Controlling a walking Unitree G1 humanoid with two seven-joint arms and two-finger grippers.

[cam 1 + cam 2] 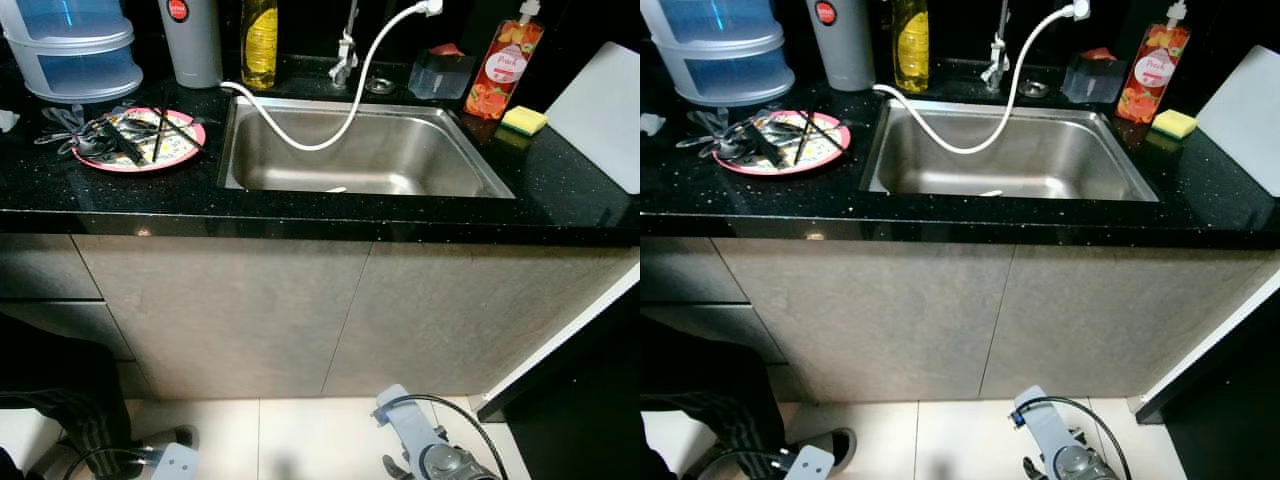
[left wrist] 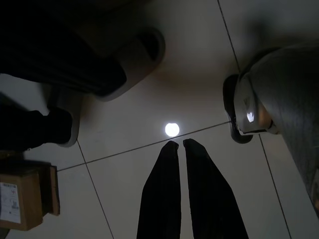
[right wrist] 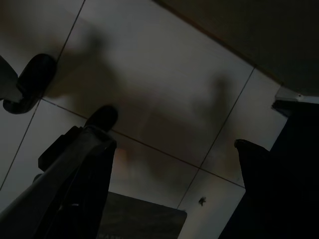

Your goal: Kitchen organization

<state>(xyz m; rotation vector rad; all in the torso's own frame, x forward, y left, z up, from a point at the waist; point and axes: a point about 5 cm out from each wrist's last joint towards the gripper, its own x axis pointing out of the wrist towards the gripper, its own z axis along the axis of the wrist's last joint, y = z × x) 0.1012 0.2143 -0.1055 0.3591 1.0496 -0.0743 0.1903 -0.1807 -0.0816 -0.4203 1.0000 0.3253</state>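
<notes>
1. A black speckled worktop (image 1: 330,215) ran across the view, with a steel sink (image 1: 365,155) set into it and grey cabinet doors below.
2. A pink plate (image 1: 140,140) sat on the worktop left of the sink, near the front edge, with dark utensils (image 1: 125,135) heaped on it. Most of them lay with their long axes running left to right, their ends hanging past the plate's left rim; two thin sticks crossed the pile, angled toward the back wall.
3. Behind the plate stood a stack of clear tubs (image 1: 75,50), then a grey flask (image 1: 190,40) and a yellow bottle (image 1: 260,40), both upright.
4. A white hose (image 1: 340,120) looped from the tap (image 1: 345,50) down into the sink basin.
5. Right of the sink stood a red soap dispenser (image 1: 503,70), a yellow sponge (image 1: 524,120) just beside it, and a white cutting board (image 1: 605,115) leaning at the far right.
6. The left gripper (image 2: 179,144) hung low over the tiled floor (image 2: 149,99), its fingers nearly pressed together with a thin gap and nothing between them. A slipper (image 2: 132,62) lay nearby.
7. The right gripper (image 3: 174,149) also hung over the floor, fingers spread wide and empty.
</notes>
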